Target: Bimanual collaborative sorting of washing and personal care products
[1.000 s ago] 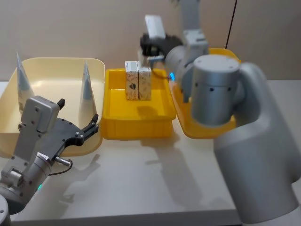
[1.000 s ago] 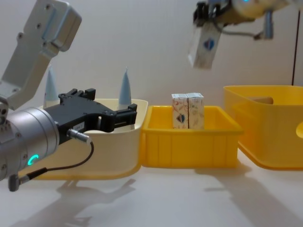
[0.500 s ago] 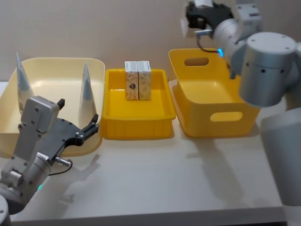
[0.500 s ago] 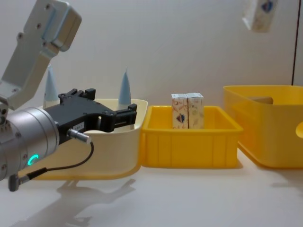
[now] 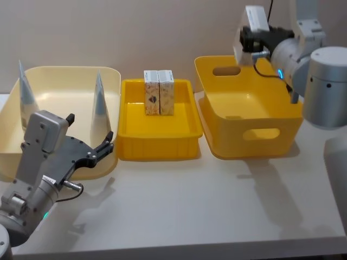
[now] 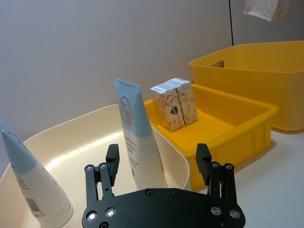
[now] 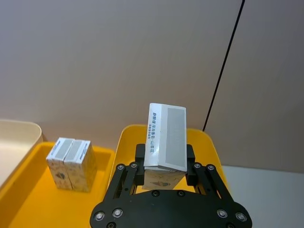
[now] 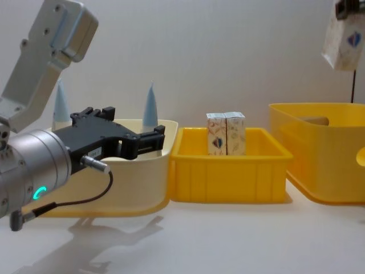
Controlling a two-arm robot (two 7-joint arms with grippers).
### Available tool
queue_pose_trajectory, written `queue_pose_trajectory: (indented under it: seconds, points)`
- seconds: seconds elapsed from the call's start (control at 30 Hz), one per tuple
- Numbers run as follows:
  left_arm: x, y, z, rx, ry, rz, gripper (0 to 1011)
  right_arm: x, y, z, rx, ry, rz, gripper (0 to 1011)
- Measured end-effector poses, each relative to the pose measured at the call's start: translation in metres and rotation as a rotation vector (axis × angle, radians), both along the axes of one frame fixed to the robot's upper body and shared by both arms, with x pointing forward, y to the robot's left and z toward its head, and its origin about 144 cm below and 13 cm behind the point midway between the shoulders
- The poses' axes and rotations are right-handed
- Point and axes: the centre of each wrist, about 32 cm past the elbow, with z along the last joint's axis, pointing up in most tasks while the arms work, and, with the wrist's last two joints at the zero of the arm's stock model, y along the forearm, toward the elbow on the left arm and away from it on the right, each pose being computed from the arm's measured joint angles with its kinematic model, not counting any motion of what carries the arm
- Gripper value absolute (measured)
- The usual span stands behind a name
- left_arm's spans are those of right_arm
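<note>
Right wrist view has the right jaws closed on the upper part of a white box (image 7: 165, 137), which leans a little between them with most of its length hanging free. In the head view that box hangs high over the back of the deep yellow bin (image 5: 227, 138), close to the wall behind. With so short a grip the box could probably swivel or slip. Let go there, it should drop into the bin.

Its two fellows (image 5: 159, 92) stand upright and touching at the back of the shallow yellow tray (image 5: 157, 149), whose floor in front of them lies free. A careless descent beside them could knock them over.

The left jaws stand wide open and empty at the front rim of the cream bin (image 5: 65, 86), where two tubes (image 5: 99, 105) stand on their caps, well apart.
</note>
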Motion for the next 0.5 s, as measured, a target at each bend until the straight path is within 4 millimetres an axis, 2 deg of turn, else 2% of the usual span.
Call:
queue_pose_trajectory:
  seconds: [0.2,0.3,0.33,0.4,0.43,0.5]
  points:
    - [0.000,0.000,0.000,0.000,0.000,0.000,1002,0.006,-0.004,-0.009,0.009,0.082,0.013,464]
    - [0.000,0.000,0.000,0.000,0.000,0.000,1002,0.008,-0.005,-0.013,0.013,0.113,0.019,526]
    - [0.000,0.000,0.000,0.000,0.000,0.000,1002,0.010,-0.005,-0.016,0.016,0.134,0.024,584]
    - [0.000,0.000,0.000,0.000,0.000,0.000,1002,0.011,-0.005,-0.019,0.020,0.153,0.028,624]
    - [0.000,0.000,0.000,0.000,0.000,0.000,1002,0.013,-0.005,-0.021,0.023,0.168,0.032,684]
    - [0.000,0.000,0.000,0.000,0.000,0.000,1002,0.015,-0.005,-0.023,0.027,0.186,0.037,738]
